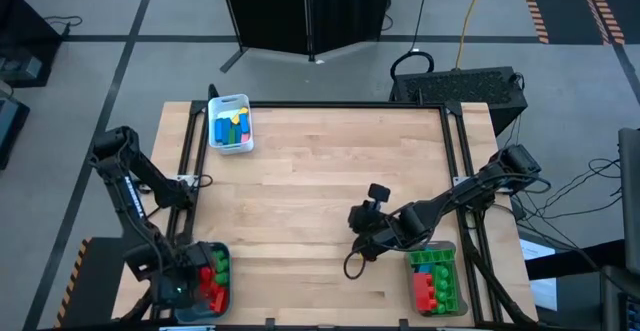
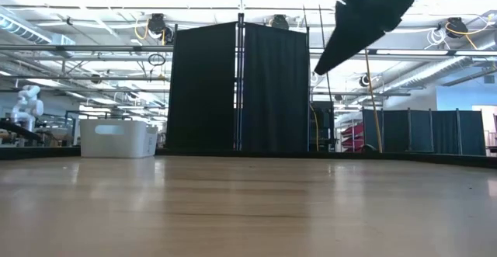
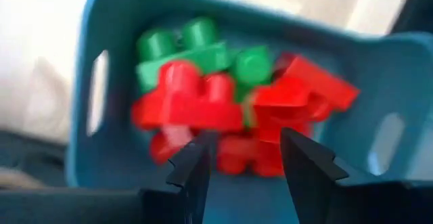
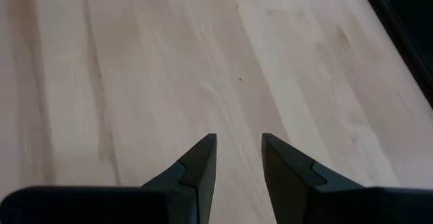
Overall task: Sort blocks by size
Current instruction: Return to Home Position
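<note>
Two grippers, both parted and empty: left gripper [image 3: 243, 155] above red and green blocks [image 3: 196, 105] in blue bin [image 3: 382, 68]; right gripper [image 4: 239, 149] over wooden table [image 4: 135, 61], near clear bin [image 1: 437, 313].

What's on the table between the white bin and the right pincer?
Nothing: in the high view, only bare wooden tabletop runs from the white bin to the right pincer.

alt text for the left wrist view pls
The left gripper, open and empty, hangs over a blue bin holding a jumble of red blocks and green blocks.
</note>
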`<action>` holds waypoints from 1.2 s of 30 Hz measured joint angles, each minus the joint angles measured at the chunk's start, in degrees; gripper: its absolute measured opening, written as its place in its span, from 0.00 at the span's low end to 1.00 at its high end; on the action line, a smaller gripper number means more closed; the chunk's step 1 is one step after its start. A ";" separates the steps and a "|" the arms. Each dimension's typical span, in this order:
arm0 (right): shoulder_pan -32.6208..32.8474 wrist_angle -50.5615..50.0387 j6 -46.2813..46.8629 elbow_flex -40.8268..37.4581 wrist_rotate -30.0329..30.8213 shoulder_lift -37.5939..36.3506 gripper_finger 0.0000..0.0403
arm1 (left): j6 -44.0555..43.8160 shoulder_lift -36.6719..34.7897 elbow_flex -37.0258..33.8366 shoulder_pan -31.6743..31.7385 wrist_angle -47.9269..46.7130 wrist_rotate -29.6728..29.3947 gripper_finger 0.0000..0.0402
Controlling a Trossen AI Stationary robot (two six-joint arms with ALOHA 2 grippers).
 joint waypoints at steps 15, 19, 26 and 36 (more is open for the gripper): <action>-1.09 -15.55 8.77 -0.03 1.93 0.02 0.26 | 2.72 -0.68 0.00 -1.53 -2.05 -7.06 0.39; -0.97 -17.70 10.43 -0.03 1.66 0.02 0.26 | 4.97 -1.90 0.00 -1.53 -2.06 -10.23 0.39; 0.55 -18.27 6.27 -0.03 2.42 0.02 0.26 | 11.85 -5.84 0.00 -0.84 -2.33 -20.90 0.39; 4.08 -18.48 7.14 -0.08 6.69 -5.28 0.26 | 26.93 -7.42 0.00 7.72 -1.91 -44.42 0.39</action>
